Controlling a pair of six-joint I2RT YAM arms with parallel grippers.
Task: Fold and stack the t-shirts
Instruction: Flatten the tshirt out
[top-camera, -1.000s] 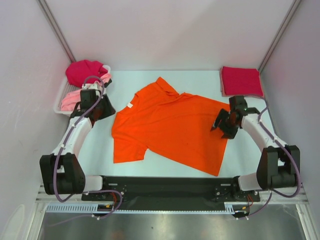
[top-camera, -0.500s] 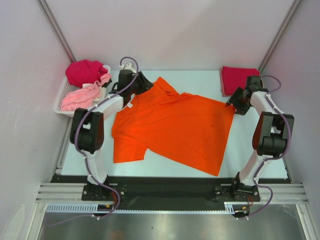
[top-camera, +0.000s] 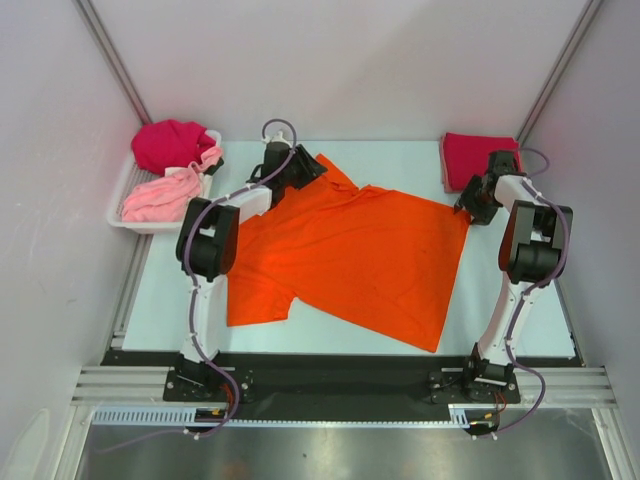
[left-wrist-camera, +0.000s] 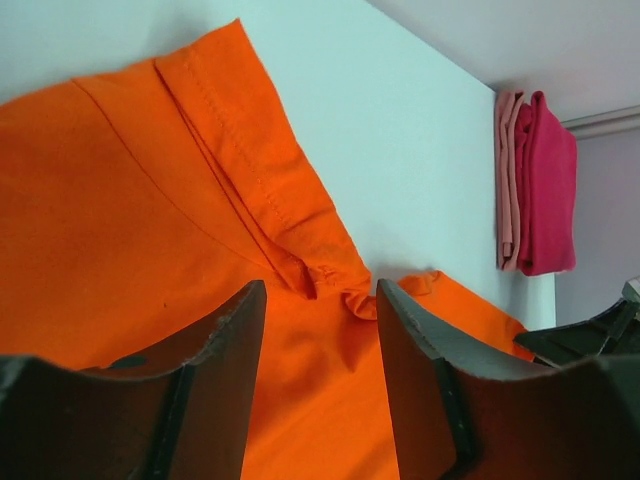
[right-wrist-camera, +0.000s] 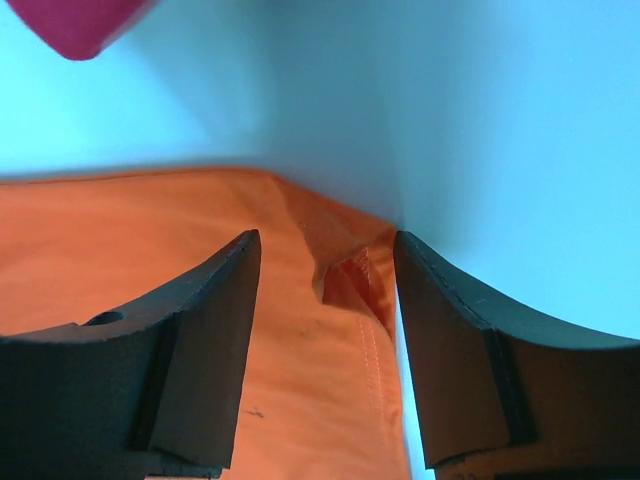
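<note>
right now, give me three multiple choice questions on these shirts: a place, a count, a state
1. Where on the table is the folded red shirt? A far right corner B near left corner C centre
2. How many shirts lie in the white tray? A one B two C four
3. The orange shirt is A folded small B spread open C hanging
Answers: 1 A, it sits at the back right. 2 B, a magenta shirt and a pink shirt. 3 B, it lies open, unfolded.

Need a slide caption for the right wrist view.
Right gripper, jaws open, framing the orange t-shirt's curled corner on the pale blue table.
</note>
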